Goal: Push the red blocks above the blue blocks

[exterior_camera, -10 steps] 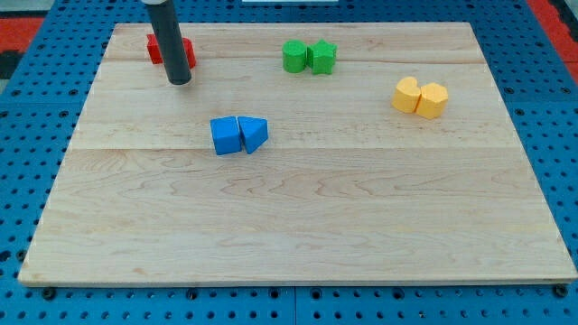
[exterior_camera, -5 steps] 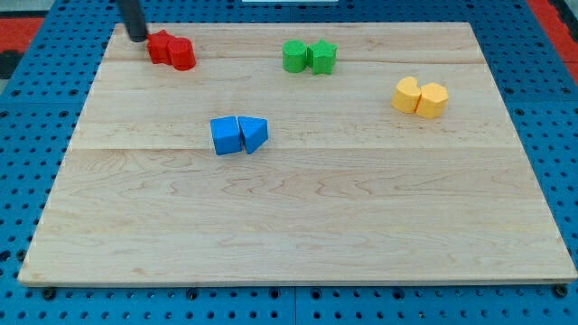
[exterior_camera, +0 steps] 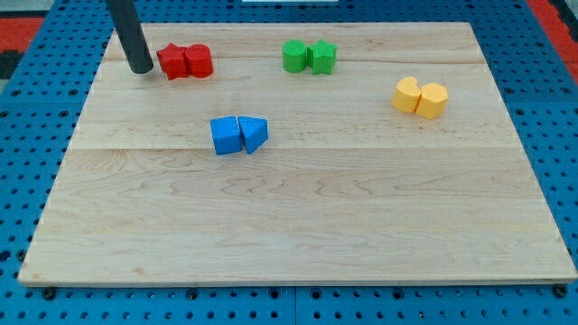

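Currently, reading across the frame from its left edge:

Tip: my tip is resting on the wooden board in the upper left of the frame, just left of the red pair and seemingly a hair short of touching.

Rod pose: the dark rod is leaning slightly, its upper part running out of the frame's top left of the tip.

Claw: there is no claw on this rig; the rod is gripping nothing, only pushing.

Red blocks: the red star-like block and the red block beside it are sitting touching, upper left, left of the blue pair's column.

Blue blocks: the blue cube and the blue wedge are lying together left of centre, well below the reds.

Risk 1: pushing off-centre is likely splitting the red pair, one block spinning away.

Risk 2: overshooting rightward is sending the reds into the green blocks at upper centre.

Far right: the yellow blocks are sitting together, out of harm.
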